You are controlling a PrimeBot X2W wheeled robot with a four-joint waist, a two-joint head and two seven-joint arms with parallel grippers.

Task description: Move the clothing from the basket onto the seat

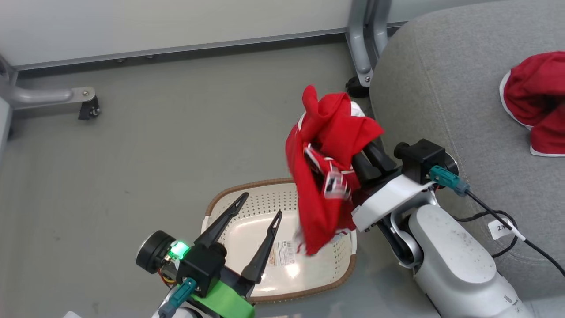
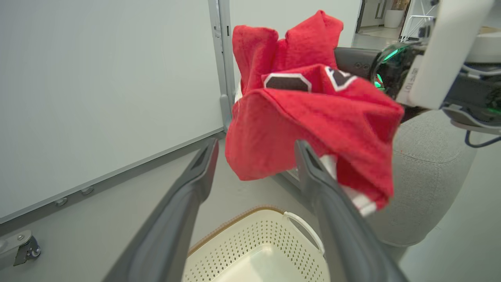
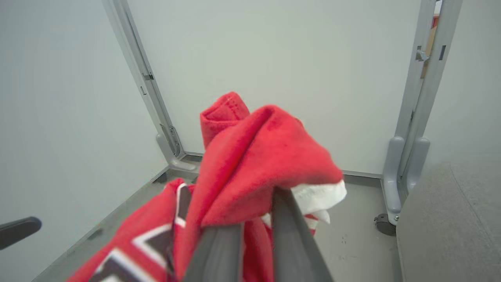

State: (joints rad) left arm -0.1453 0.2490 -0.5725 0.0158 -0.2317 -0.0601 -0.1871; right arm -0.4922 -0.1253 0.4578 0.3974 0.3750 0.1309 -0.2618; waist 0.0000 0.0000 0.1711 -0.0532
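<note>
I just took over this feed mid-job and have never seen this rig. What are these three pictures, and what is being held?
It is a two-armed robot. One picture looks down from its head; the other two look along each arm's fingers. The right tool is shut on a red jersey, lifted above the cream basket on the floor. The left tool hangs open over the basket, holding nothing. Another red garment already lies on the grey seat to the right. The basket looks empty as far as it shows.
</note>
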